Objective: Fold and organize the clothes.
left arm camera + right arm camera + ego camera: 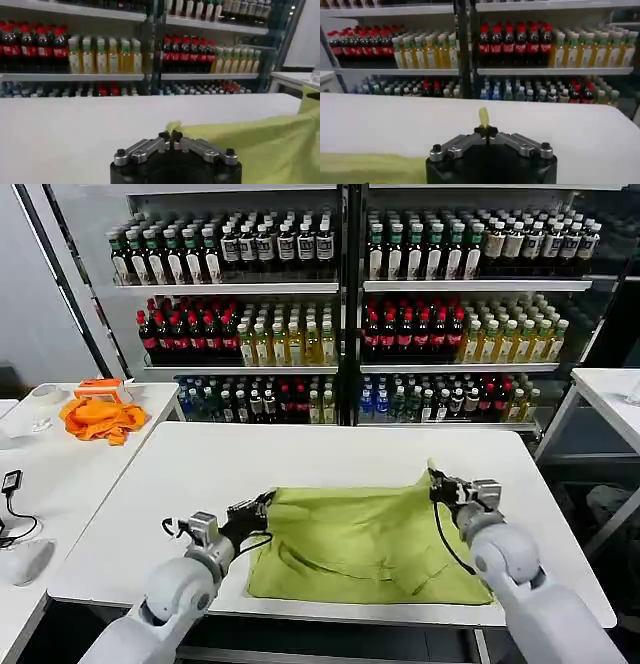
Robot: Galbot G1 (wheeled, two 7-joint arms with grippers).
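Left gripper [262, 506] sits low and left of centre in the head view, at the top-left corner of the T-shirt [370, 544]. Its fingers are pinched tight on that corner. From the left wrist cam, the gripper [171, 136] tips meet w/ a bit of lime cloth [260, 145] stuck between them.

Right gripper [436, 480] is right of centre in the head view, at the shirt's top-right corner. It is closed on the cloth too, and the corner pokes up a little. From the right wrist cam, a small lime tip [483, 117] stands up out of the closed gripper [485, 131].

Shirt is held up at the top by both grippers, its lower part on the white table [300, 454], in the lower middle of the frame, near the front edge. Its long side runs left to right across the frame. Top edge is stretched between the 2 grippers. Some wrinkles on the left part.

Orange cloth [100, 418] sits on another table at the upper left. Shelves of bottles [340, 304] fill the top of the frame.
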